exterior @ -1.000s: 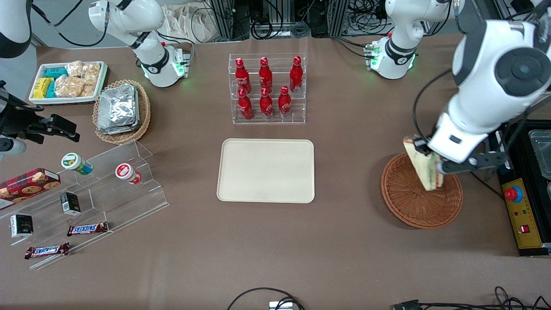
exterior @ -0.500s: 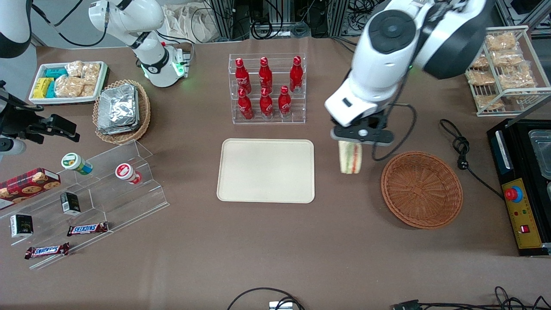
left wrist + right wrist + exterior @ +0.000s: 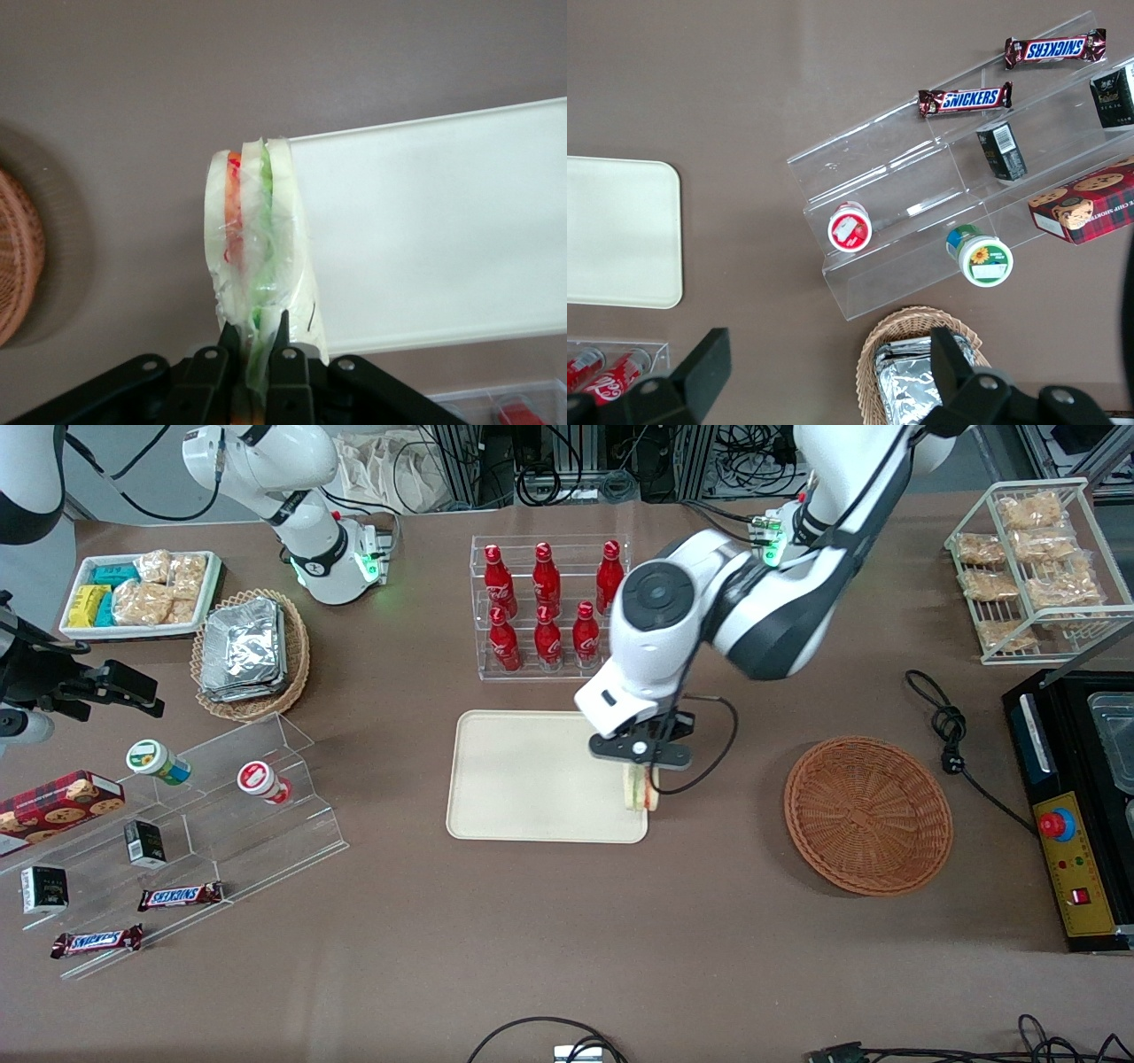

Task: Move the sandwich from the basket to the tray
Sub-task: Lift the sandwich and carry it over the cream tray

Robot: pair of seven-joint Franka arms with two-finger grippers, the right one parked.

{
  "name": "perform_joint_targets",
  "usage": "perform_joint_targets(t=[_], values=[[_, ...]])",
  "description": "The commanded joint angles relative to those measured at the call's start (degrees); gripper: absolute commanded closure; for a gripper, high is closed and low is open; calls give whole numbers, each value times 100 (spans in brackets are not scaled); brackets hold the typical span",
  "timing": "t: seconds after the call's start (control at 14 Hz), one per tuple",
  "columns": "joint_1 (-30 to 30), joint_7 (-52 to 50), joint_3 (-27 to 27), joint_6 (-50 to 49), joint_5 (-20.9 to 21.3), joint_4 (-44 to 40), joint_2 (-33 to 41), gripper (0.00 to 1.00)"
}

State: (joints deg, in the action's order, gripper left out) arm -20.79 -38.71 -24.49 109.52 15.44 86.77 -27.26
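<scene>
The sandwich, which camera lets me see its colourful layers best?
The left wrist view: the sandwich is in the middle of it, orange, red and green layers plain, pinched by the gripper. The front view shows only a sliver at the tray edge. The right wrist view misses it.

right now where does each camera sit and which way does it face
Front view: high above the table, facing both arms; the gripper holds the sandwich over the tray; the basket lies toward the working arm's end.
Left wrist view: on the working arm, looking down past its fingers at sandwich, tray and basket.
Right wrist view: on the parked arm, looking down at a snack shelf.
All three views show the tray.
</scene>
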Motion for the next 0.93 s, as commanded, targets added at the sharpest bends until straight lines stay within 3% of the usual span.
perform_joint_targets(t=[0.0,0.21,0.36,0.86], values=[[-74,-339,-3,707,301,540,-139,100],[-74,-347,50,1317,450,947,-297,100],[-100,-548,50,1361,933,947,-516,100],[-285,-840,58,1607,1013,938,-816,100]])
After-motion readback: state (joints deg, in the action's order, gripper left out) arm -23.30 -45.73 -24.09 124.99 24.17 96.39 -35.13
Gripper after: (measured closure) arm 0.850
